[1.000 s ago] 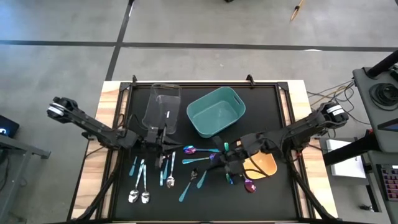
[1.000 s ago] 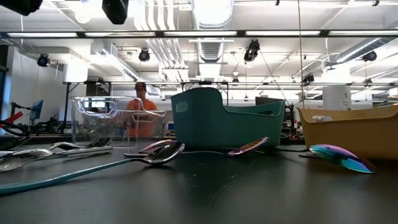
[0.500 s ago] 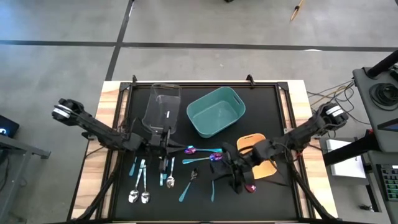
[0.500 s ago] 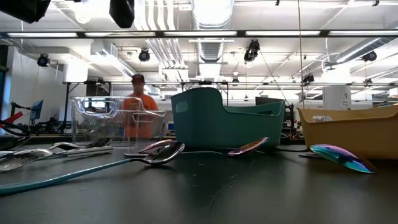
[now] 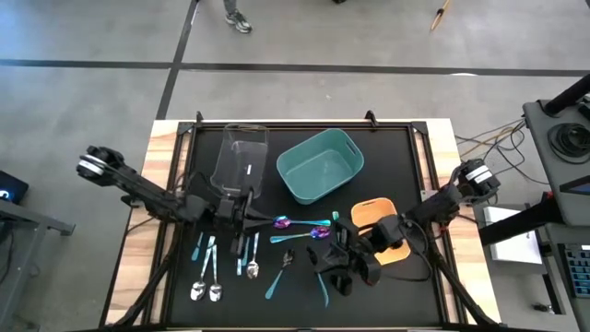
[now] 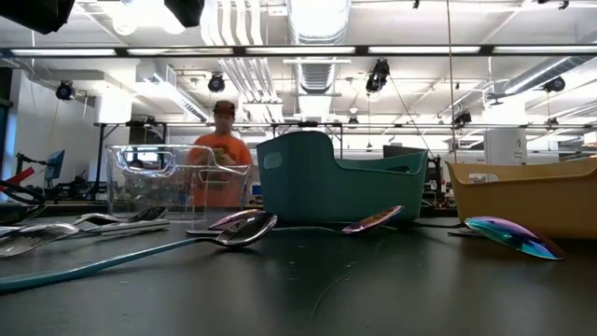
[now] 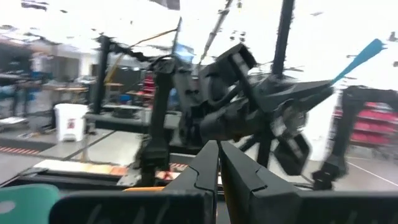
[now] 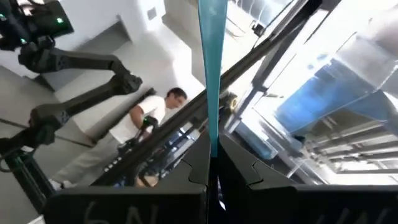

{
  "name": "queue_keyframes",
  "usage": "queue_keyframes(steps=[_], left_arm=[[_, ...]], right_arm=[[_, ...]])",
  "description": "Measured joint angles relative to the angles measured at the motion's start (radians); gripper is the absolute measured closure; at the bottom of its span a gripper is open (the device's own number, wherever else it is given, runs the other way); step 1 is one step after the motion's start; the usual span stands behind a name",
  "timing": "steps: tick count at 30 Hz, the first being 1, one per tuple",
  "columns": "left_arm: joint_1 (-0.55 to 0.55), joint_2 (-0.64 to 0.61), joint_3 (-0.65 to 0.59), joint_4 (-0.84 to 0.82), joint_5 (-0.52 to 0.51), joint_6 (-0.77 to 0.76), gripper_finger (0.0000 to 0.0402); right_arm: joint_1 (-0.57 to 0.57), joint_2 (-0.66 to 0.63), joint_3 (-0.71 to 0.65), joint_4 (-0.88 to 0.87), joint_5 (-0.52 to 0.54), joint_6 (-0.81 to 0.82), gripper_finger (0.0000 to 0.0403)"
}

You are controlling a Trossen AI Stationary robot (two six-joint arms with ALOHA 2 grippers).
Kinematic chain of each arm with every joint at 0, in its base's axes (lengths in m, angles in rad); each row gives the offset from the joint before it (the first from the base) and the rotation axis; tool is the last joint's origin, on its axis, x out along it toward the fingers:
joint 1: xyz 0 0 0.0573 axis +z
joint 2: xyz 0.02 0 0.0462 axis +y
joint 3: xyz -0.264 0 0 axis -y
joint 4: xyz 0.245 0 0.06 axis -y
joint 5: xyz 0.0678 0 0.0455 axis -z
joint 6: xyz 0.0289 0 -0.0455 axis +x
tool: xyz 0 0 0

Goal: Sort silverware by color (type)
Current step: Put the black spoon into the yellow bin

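My right gripper (image 5: 337,269) is over the table's near middle, left of the orange bin (image 5: 387,242), shut on a teal-handled utensil (image 5: 323,288). The utensil's teal handle (image 8: 211,56) juts out past the fingertips. It also shows in the left wrist view (image 7: 365,55). My left gripper (image 5: 244,215) is shut and hovers in front of the clear bin (image 5: 241,161), above loose silverware. Silver spoons (image 5: 207,281), teal-handled pieces (image 5: 246,256) and iridescent spoons (image 5: 304,226) lie flat on the black mat. A teal-handled spoon (image 6: 238,231) and iridescent spoons (image 6: 508,233) show in the low view. My right gripper pinches the teal handle (image 8: 212,127) between its two fingers, which lie along it. The handle's free end sticks out beyond the fingertips, toward the table's near edge. The utensil is lifted clear of the mat. Its other end is hidden between the fingers.
The teal bin (image 5: 320,166) stands at the far middle, between the clear bin and the orange bin. A person in an orange shirt (image 6: 222,159) moves in the room behind the table. Bare mat lies along the near edge.
My right gripper has gone toward the table's near edge and a little to the right, carrying the teal-handled utensil with it. The person behind the table has walked to the right.
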Motion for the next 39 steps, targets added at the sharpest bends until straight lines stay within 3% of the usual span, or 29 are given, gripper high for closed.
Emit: queue_keyframes(steps=[4,9,14,18,30,35,39], left_arm=[[0.0,-0.015,0.0,0.0,0.068,0.026,0.0401],[0.0,-0.021,0.0,-0.002,0.069,0.06,0.0401],[0.0,-0.026,0.0,-0.01,0.069,0.092,0.0401],[0.0,-0.043,0.0,-0.01,0.069,0.116,0.0401],[0.001,-0.077,0.0,-0.034,0.061,0.128,0.0401],[0.003,-0.077,-0.001,-0.034,0.06,0.128,0.0401],[0.004,-0.077,0.003,-0.034,0.06,0.134,0.0401]], right_arm=[[0.034,-0.003,-0.019,0.075,0.177,-0.074,0.0394],[0.096,-0.011,-0.021,0.214,0.649,-0.178,0.0394],[0.119,-0.039,-0.007,0.239,1.163,-0.254,0.0394],[0.122,-0.074,-0.015,0.237,1.389,-0.329,0.0394],[0.179,-0.307,-0.14,0.217,1.386,-0.328,0.0394],[0.178,-0.461,-0.257,0.161,1.283,-0.299,0.0394],[0.155,-0.588,-0.393,0.071,1.117,-0.029,0.0394]])
